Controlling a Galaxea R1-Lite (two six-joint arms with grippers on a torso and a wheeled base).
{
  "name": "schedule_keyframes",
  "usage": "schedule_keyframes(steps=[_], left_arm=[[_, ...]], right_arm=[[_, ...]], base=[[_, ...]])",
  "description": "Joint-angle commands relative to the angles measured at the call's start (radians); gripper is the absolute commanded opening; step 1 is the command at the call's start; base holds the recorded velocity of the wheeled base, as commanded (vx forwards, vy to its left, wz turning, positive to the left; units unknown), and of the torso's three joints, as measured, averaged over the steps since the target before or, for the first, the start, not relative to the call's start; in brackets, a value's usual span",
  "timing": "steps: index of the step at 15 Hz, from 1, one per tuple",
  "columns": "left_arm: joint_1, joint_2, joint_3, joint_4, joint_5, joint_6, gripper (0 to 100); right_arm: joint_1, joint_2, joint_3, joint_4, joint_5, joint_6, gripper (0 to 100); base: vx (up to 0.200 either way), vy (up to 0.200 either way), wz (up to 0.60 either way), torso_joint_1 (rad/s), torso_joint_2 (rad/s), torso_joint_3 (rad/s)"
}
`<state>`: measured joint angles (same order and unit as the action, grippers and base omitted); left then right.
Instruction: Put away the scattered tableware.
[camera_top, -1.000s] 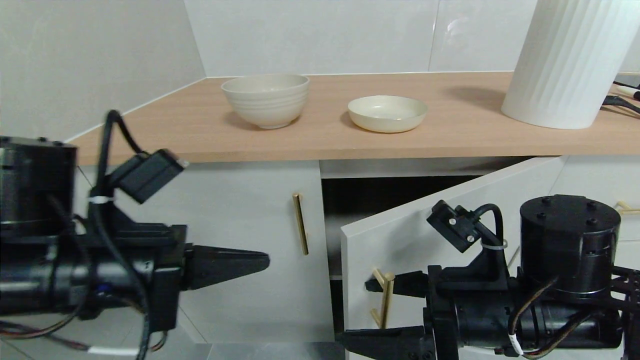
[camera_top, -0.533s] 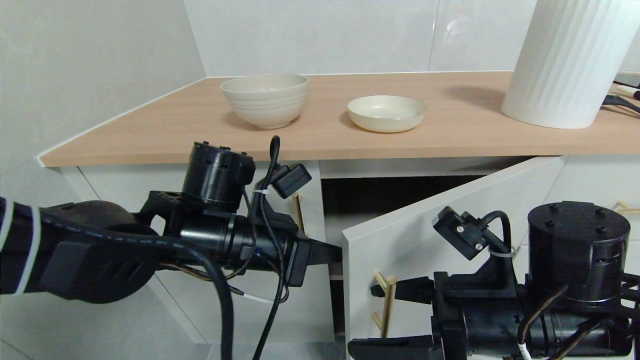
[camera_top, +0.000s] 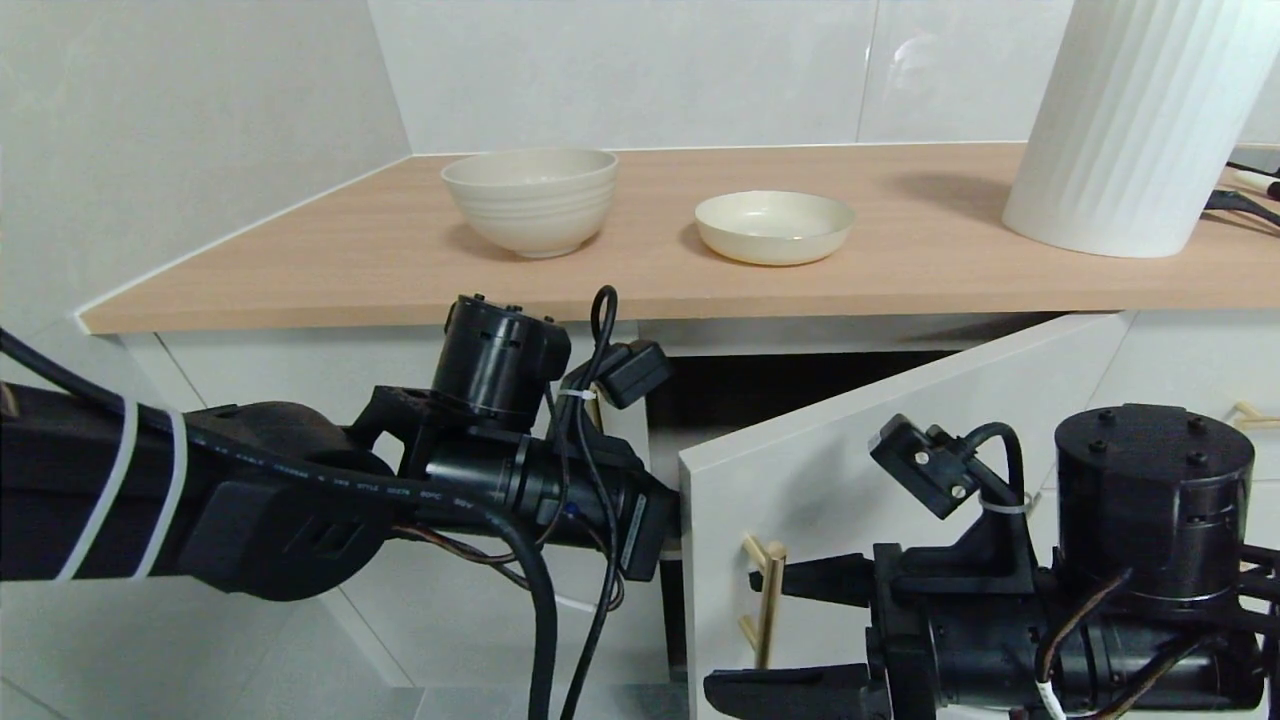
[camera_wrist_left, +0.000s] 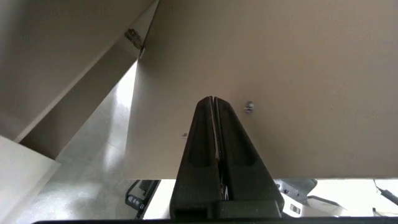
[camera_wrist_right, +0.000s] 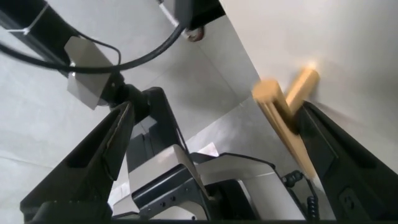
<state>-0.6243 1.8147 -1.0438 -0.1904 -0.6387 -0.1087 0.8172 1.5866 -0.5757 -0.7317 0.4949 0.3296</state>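
A beige ribbed ceramic bowl (camera_top: 530, 200) stands toward the left end of the light wooden counter (camera_top: 350, 270), with a shallow cream dish (camera_top: 775, 227) near it toward the middle. Below the front edge a white cabinet door (camera_top: 900, 420) hangs ajar. The left gripper (camera_wrist_left: 212, 109), fingers pressed together, points at the door's inner face. The right gripper (camera_wrist_right: 217, 109), fingers spread wide, straddles the door's brass bar handle (camera_wrist_right: 283, 106).

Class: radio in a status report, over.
Left gripper shut, behind the half-open white cabinet door. Right gripper open around its brass handle. Ribbed beige bowl, shallow cream dish on wooden counter.
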Motion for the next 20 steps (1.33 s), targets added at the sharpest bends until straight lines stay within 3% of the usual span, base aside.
schedule_keyframes(steps=[1,5,8,13,15,20], left_arm=[[-0.012,-0.005,-0.001,0.000,-0.001,0.001,0],[-0.018,-0.009,-0.001,0.000,-0.001,0.001,0],[-0.018,-0.009,0.002,0.000,-0.001,0.001,0],[-0.022,-0.029,0.008,0.002,0.001,0.001,0],[-0.022,-0.034,0.013,0.002,0.001,0.000,0],[-0.026,-0.023,0.016,0.003,-0.001,-0.002,0]], right_arm=[[-0.043,-0.034,0.036,-0.003,-0.002,-0.001,100],[-0.150,-0.192,0.111,0.002,-0.022,-0.004,100],[-0.193,-0.309,0.237,0.021,-0.131,-0.006,100],[-0.194,-0.398,0.300,0.209,-0.443,-0.115,100],[-0.194,-0.468,0.301,0.284,-0.447,-0.113,100],[-0.194,-0.467,0.300,0.295,-0.444,-0.113,100]], base=[[0.000,0.000,0.00,0.000,0.00,0.000],[0.000,0.000,0.00,0.000,0.00,0.000],[0.000,0.000,0.00,0.000,0.00,0.000],[0.000,0.000,0.00,0.000,0.00,0.000],[0.000,0.000,0.00,0.000,0.00,0.000],[0.000,0.000,0.00,0.000,0.00,0.000]])
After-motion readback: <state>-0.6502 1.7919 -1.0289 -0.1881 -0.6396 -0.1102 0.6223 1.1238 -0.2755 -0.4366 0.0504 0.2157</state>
